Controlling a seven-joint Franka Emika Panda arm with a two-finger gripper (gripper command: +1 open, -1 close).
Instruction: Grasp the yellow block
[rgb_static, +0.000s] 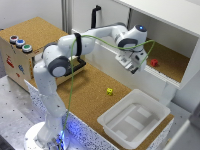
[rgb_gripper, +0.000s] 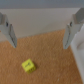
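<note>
The yellow block (rgb_static: 109, 91) lies on the cork mat just beside the white tray (rgb_static: 150, 125), turned cornerwise; a cube, it has no long axis. The gripper (rgb_static: 134, 66) hangs above, jaws wide and empty. Approach stage: next it must descend, aligned with the block's faces

The hand (rgb_static: 136, 65) is hovering above the cork bench (rgb_static: 90, 92), well apart from the yellow block (rgb_static: 109, 91) lying near the white tray (rgb_static: 134, 120).

The block (rgb_static: 109, 91) lies on the table (rgb_static: 85, 95), near the tray (rgb_static: 134, 118).
</note>
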